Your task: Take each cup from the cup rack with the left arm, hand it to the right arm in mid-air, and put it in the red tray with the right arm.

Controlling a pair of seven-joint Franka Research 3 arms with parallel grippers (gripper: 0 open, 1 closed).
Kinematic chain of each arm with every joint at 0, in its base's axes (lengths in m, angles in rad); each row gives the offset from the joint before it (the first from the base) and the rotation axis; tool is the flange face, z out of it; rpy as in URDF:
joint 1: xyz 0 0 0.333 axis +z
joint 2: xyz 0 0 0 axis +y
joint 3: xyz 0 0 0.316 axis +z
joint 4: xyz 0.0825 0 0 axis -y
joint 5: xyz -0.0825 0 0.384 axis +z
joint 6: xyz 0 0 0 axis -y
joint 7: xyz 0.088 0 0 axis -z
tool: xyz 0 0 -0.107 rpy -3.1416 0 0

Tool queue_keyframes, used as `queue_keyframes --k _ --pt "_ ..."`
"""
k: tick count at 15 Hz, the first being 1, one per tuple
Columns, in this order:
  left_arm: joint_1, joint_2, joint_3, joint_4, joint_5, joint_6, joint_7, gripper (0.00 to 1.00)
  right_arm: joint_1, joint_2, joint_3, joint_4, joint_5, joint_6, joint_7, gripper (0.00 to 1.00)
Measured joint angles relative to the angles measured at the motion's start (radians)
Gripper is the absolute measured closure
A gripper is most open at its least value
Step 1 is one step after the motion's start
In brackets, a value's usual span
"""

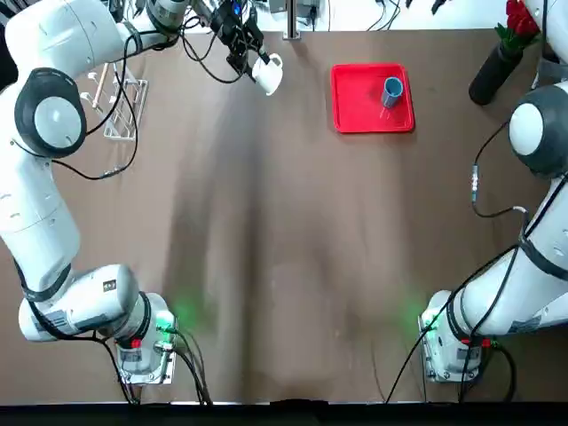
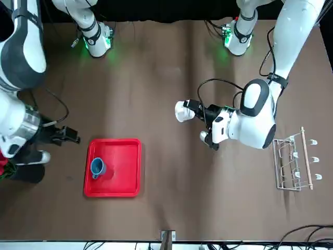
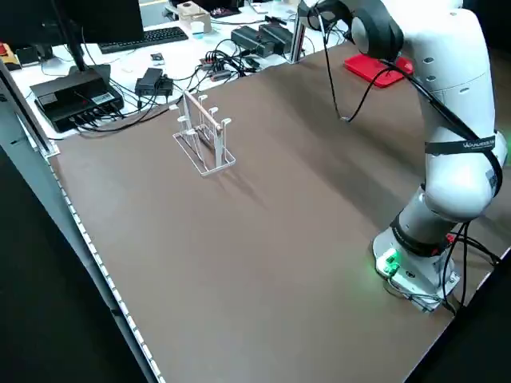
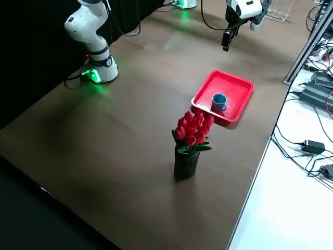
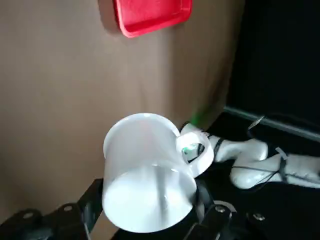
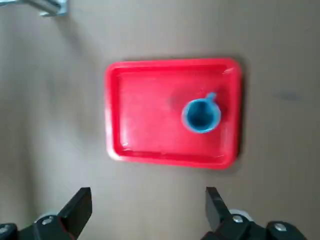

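The left gripper (image 1: pixel 251 64) is clamped on the white cup (image 1: pixel 269 74), holding it in the air between the cup rack (image 1: pixel 124 106) and the red tray (image 1: pixel 372 98). The right gripper (image 6: pixel 145 212) hangs spread wide above the near side of the tray. The blue cup (image 1: pixel 391 90) stands upright in the tray near one edge, the rack's pegs are bare, and open brown table (image 1: pixel 293 257) lies between rack and tray.
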Motion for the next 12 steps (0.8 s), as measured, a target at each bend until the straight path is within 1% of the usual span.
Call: queue_keyframes --k 3,7,9,10,12 --pt "-0.029 0.007 0.0 0.0 -0.038 0.05 -0.059 0.22 0.034 0.0 0.002 -0.024 0.121 0.0 0.002 0.0" --pt "-0.069 0.02 0.0 0.0 -0.106 0.076 -0.105 0.22 0.081 0.0 0.003 -0.052 0.261 0.0 0.002 0.0" --pt "-0.086 0.021 0.0 0.0 -0.143 0.089 -0.118 0.22 0.087 0.001 0.003 -0.065 0.331 0.0 0.0 0.0" --pt "-0.102 0.023 0.0 0.0 -0.175 0.111 -0.143 0.22 0.088 0.007 0.003 -0.073 0.394 0.001 -0.004 0.0" --pt "-0.122 0.029 0.0 0.006 -0.187 0.128 -0.181 0.22 0.092 0.027 0.004 -0.078 0.447 -0.001 -0.008 0.0"
